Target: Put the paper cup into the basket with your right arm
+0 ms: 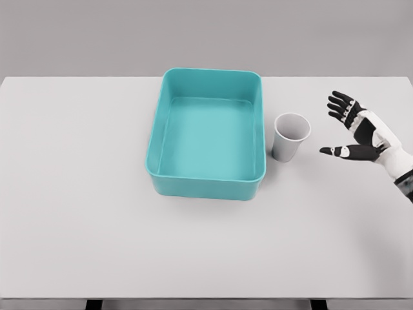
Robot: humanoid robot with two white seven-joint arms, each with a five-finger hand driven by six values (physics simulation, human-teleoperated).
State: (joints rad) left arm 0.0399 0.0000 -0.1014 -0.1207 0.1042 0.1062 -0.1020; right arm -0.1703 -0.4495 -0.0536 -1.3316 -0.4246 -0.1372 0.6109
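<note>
Hovering right hand point(361, 132), fingers spread wide, beside upright white paper cup point(290, 136); looking light, crushable — gripping mid-wall gently, then into teal plastic basket point(205, 185).

A white cup point(291, 136) stands upright just right of the teal basket point(206, 181) on the table point(77, 213); the right hand point(359, 129), fingers spread, hovers near the cup.
</note>
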